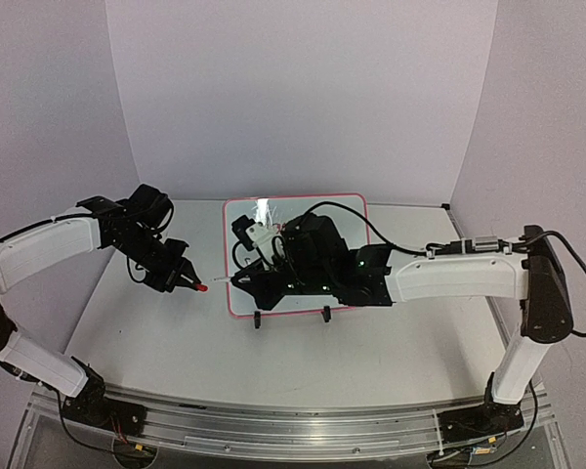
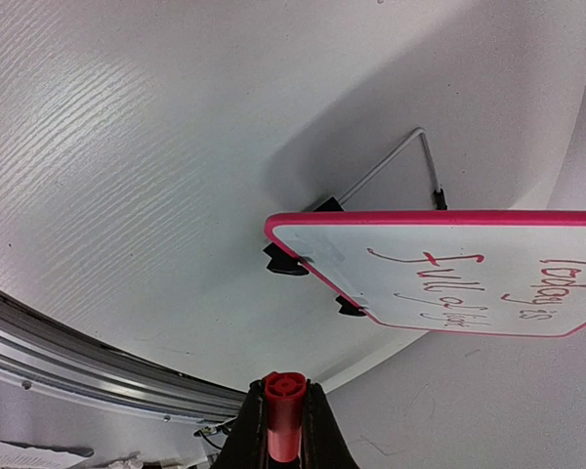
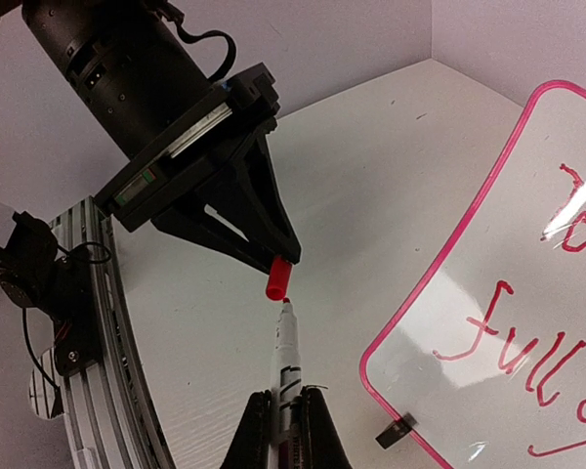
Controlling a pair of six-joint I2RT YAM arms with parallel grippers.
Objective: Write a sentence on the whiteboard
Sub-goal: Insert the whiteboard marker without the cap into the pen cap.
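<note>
Glossy white across the whiteboard (image 2: 420, 234), pink-red round its frame (image 2: 420, 219), black on its clip feet (image 2: 285, 262). Red for the sentence (image 2: 469, 283) and the marker cap (image 3: 277, 278). White, black-banded marker (image 3: 288, 362). Black on left gripper (image 1: 188, 281) and right gripper (image 3: 283, 430); white, finely ribbed worktop (image 1: 176, 332).

Whiteboard (image 1: 288, 208) sitting mid-table (image 1: 156, 342), pink frame showing, two black clip feet (image 1: 258, 319) poking out at near edge. Right arm (image 1: 459, 277) reaching in from right, lying across board, hiding most of its face. Right gripper (image 1: 242, 279) hanging over board's left edge, pinching marker (image 1: 223, 282), tip pointing left. Left arm (image 1: 49, 244) bending in from left. Left gripper (image 1: 188, 281) clamping red cap (image 1: 203, 288), cap sitting just beside marker tip, contact unclear.
</note>
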